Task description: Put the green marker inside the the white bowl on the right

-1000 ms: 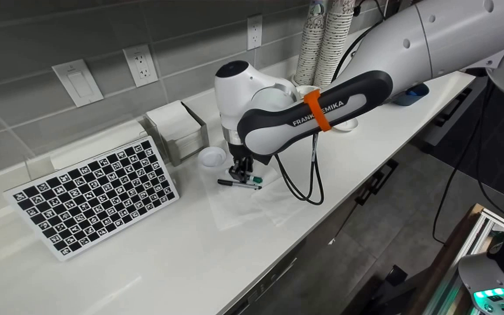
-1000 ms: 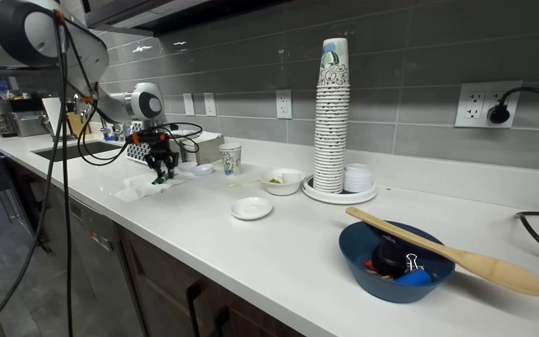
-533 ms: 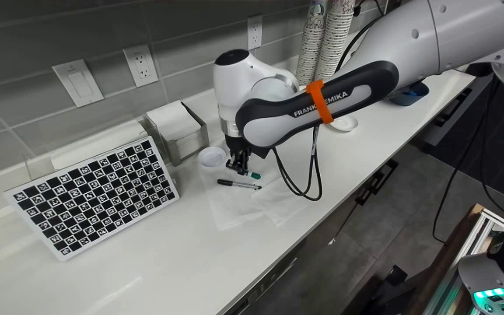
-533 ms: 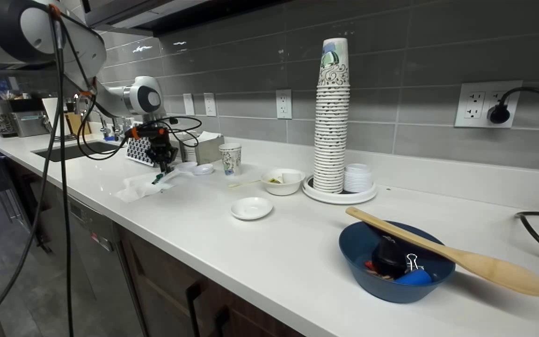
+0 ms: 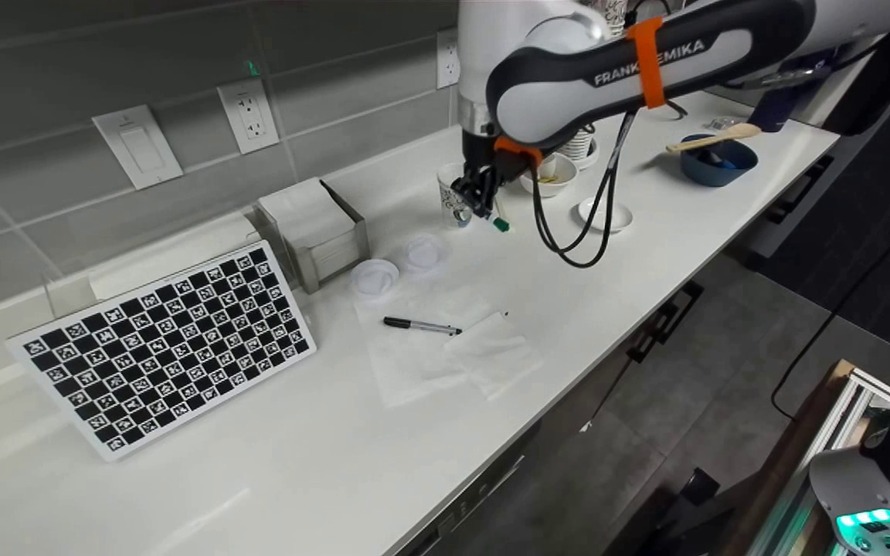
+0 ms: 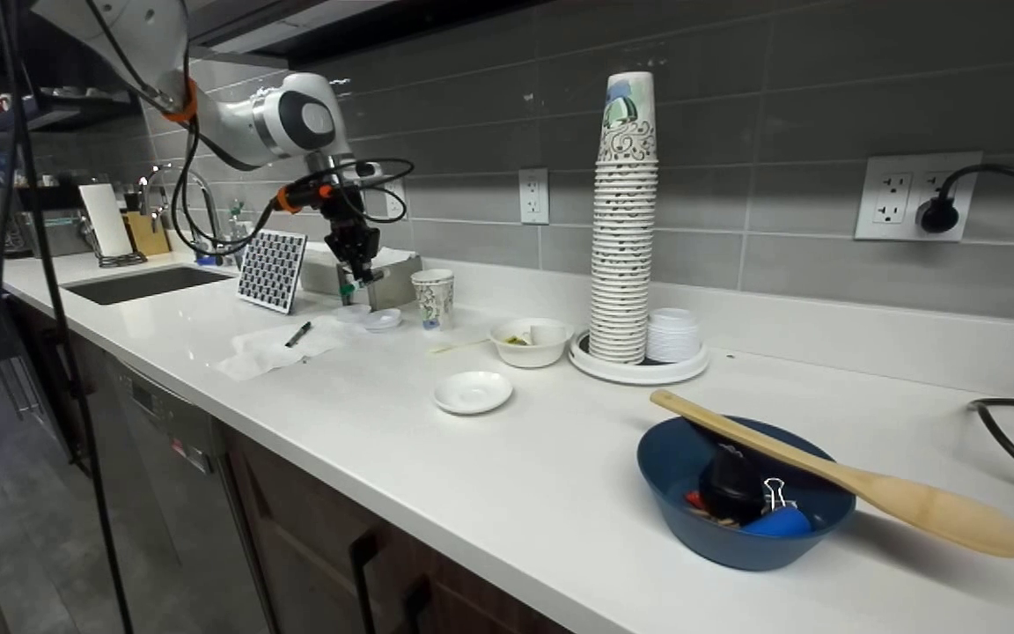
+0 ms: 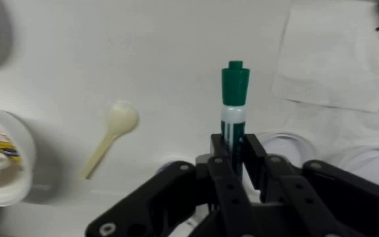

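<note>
The green marker (image 7: pixel 235 86) has a green cap and a green-and-white body. My gripper (image 7: pixel 233 141) is shut on its body, with the capped end sticking out past the fingertips. In both exterior views the gripper (image 5: pixel 484 207) (image 6: pixel 360 275) holds the marker (image 5: pixel 500 224) (image 6: pixel 346 291) above the counter, near the paper cup. The white bowl (image 6: pixel 532 354) stands on the counter to the right of the gripper and holds a few small items, one yellow. It also shows behind the arm in an exterior view (image 5: pixel 559 185) and at the left edge of the wrist view (image 7: pixel 28 148).
A paper cup (image 6: pixel 434 304) and a pale spoon (image 7: pixel 122 119) lie between gripper and bowl. A shallow white dish (image 6: pixel 473 394), a tall cup stack (image 6: pixel 623 264) and a dark blue bowl (image 6: pixel 740 546) stand further right. A black-and-white marker (image 5: pixel 422 326) lies on paper napkins (image 5: pixel 414 371).
The gripper was low over the napkins with spread fingers around the green marker. It has shut on the marker, lifted it and carried it right, toward the cup and white bowl.
</note>
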Action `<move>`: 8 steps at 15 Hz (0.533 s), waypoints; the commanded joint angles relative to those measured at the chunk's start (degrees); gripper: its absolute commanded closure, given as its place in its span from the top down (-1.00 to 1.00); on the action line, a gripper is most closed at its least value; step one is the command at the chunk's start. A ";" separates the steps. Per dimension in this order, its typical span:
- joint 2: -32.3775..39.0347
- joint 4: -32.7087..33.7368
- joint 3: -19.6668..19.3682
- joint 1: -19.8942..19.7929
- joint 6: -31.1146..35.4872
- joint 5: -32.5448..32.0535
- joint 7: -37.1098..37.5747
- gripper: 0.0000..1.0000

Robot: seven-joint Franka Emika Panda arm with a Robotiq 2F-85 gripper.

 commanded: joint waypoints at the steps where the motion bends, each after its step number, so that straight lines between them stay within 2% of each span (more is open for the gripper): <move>1: -2.04 -1.41 -0.12 -1.74 -0.23 -0.27 1.37 -0.61; 3: -5.60 -4.33 -0.78 -3.65 -0.23 -0.27 2.31 -0.61; 4: -6.60 -5.32 -0.79 -3.92 -0.22 -0.27 2.57 -0.90; 6: -2.99 -1.06 -2.53 -3.93 -2.11 -2.87 6.55 -0.90; 8: 0.19 3.13 -5.14 -4.12 -4.11 -8.23 8.74 -0.90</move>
